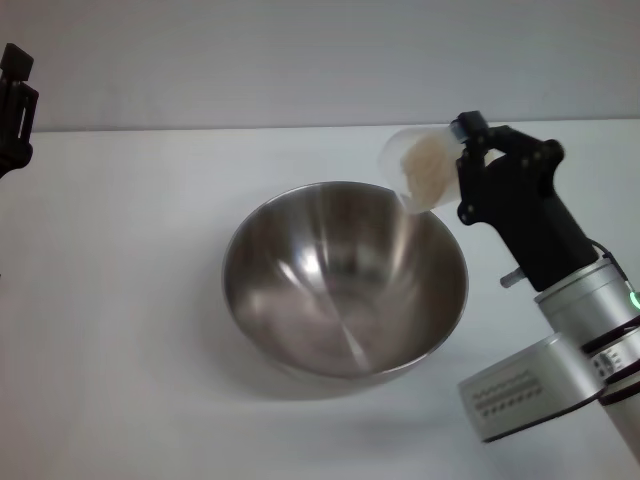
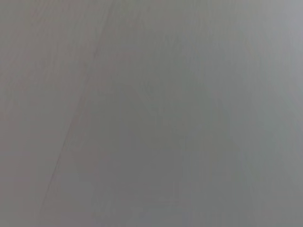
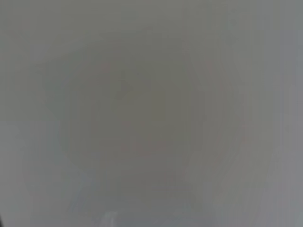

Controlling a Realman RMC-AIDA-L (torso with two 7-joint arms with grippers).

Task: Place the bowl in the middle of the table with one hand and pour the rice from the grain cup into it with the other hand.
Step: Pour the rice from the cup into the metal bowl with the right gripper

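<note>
Right gripper jaws clamp the tilted grain cup, rice inside, over the empty bowl.

On my head view, the right arm has a thick round link in brushed silver metal, with a small green light at its outer edge and a dark ring with thin pale marks lower down. A flat silver-grey block is fixed on its side; it carries rows of small slots or dots. A short metal pin sticks out near the joint. The right gripper and its body are matte black, made of angular plates with round pivot points, and one fingertip has a bluish cap. The left gripper is also black and blocky, cut by the frame edge.
</note>
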